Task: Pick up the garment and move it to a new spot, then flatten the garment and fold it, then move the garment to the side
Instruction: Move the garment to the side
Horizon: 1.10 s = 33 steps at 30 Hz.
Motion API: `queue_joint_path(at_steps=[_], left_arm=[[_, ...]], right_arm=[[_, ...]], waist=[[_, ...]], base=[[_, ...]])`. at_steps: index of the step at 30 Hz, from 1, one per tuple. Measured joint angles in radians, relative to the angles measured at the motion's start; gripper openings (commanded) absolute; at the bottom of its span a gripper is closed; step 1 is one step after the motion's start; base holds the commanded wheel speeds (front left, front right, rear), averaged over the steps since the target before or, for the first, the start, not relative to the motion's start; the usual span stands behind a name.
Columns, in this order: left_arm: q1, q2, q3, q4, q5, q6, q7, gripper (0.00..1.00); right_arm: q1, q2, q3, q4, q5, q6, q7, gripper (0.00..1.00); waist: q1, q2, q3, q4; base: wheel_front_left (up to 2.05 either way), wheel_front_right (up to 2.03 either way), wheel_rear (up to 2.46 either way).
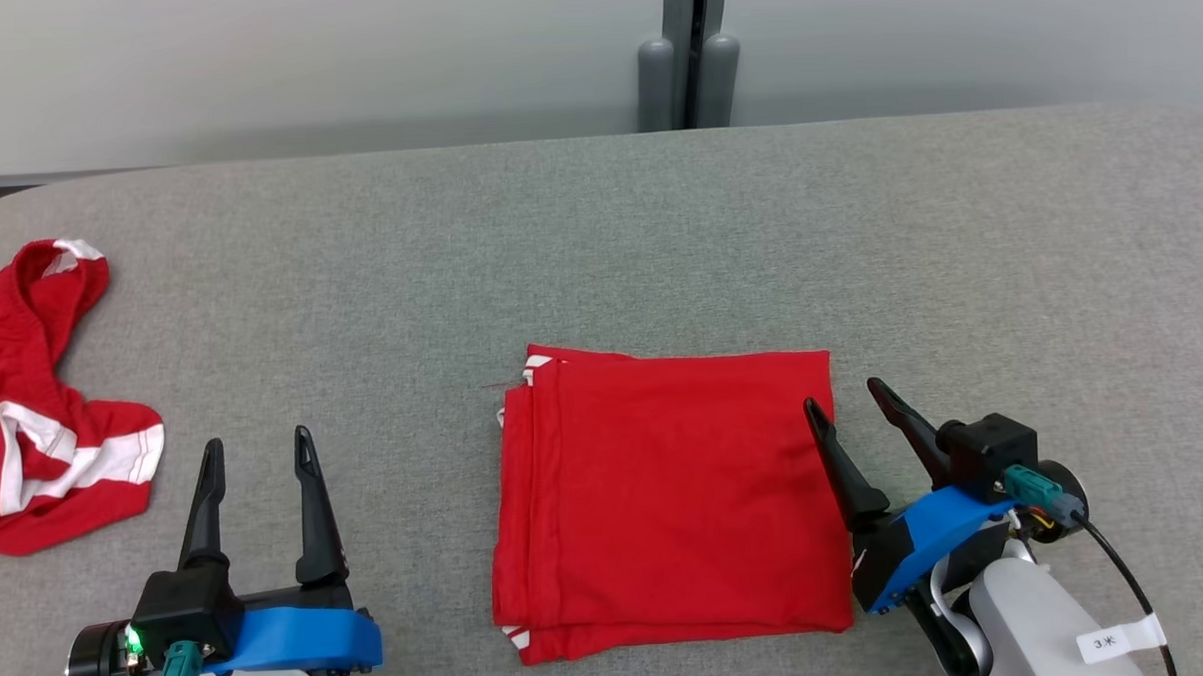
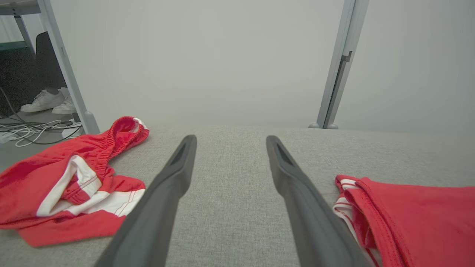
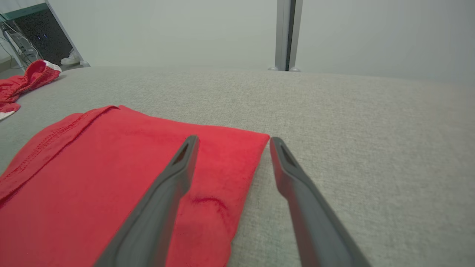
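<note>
A red garment [image 1: 667, 496] lies folded into a neat square at the middle front of the grey table [image 1: 598, 238]; white trim peeks out at its left edge. Its left part shows in the left wrist view [image 2: 415, 218], and it spreads under the right gripper's view [image 3: 111, 178]. My right gripper [image 1: 847, 400] stands open at the garment's right edge, one finger over the cloth and one over bare table [image 3: 232, 142]. Well to the left of the garment, my left gripper [image 1: 258, 444] is open over bare table [image 2: 229, 140], holding nothing.
A second red garment with white bands [image 1: 34, 408] lies crumpled at the table's left edge, also in the left wrist view [image 2: 70, 181]. A grey wall with a vertical post [image 1: 690, 55] runs behind the table. A person's white shoes [image 2: 48, 102] and cables are on the floor at left.
</note>
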Motion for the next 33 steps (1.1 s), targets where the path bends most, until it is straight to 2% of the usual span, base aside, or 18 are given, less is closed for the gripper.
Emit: queue_joint_path(at_steps=[10,20,21,22,23,29,33], left_arm=[[-0.019,0.000,-0.014,0.001,-0.007,0.009,0.000,1.00],[-0.023,0.000,-0.019,0.007,-0.009,0.009,0.000,1.00],[-0.024,0.000,-0.019,0.007,-0.009,0.009,0.000,1.00],[-0.024,0.000,-0.020,0.007,-0.009,0.009,0.000,1.00],[-0.024,0.000,-0.022,0.007,-0.009,0.009,0.000,1.00],[-0.029,0.000,-0.024,0.005,-0.009,0.009,0.000,1.00],[-0.029,0.000,-0.024,-0.002,-0.007,0.009,0.000,1.00]], right_arm=[[-0.048,0.021,0.047,0.197,0.071,0.000,-0.003,1.00],[-0.059,0.049,0.121,0.263,0.176,0.000,-0.011,1.00],[-0.059,0.049,0.133,0.268,0.183,0.000,-0.014,0.85],[-0.059,0.049,0.144,0.269,0.196,0.000,-0.015,0.19],[-0.060,0.050,0.151,0.269,0.212,-0.001,-0.016,0.00],[-0.070,0.037,0.164,0.248,0.235,0.000,-0.009,0.00],[-0.078,0.005,0.141,0.223,0.236,0.000,-0.008,0.00]], waist=[[0.0000,0.0000,0.036,0.032],[-0.0002,-0.0001,0.039,0.032],[-0.0002,-0.0001,0.039,0.031],[-0.0002,-0.0001,0.040,0.030],[-0.0002,-0.0001,0.040,0.029],[-0.0002,0.0000,0.048,0.021],[-0.0002,0.0000,0.056,0.008]], base=[[0.00,0.00,0.00],[0.00,0.00,0.00],[0.00,0.00,0.00],[0.00,0.00,0.00],[0.00,0.00,0.00],[0.00,0.00,0.00],[0.00,0.00,0.00]])
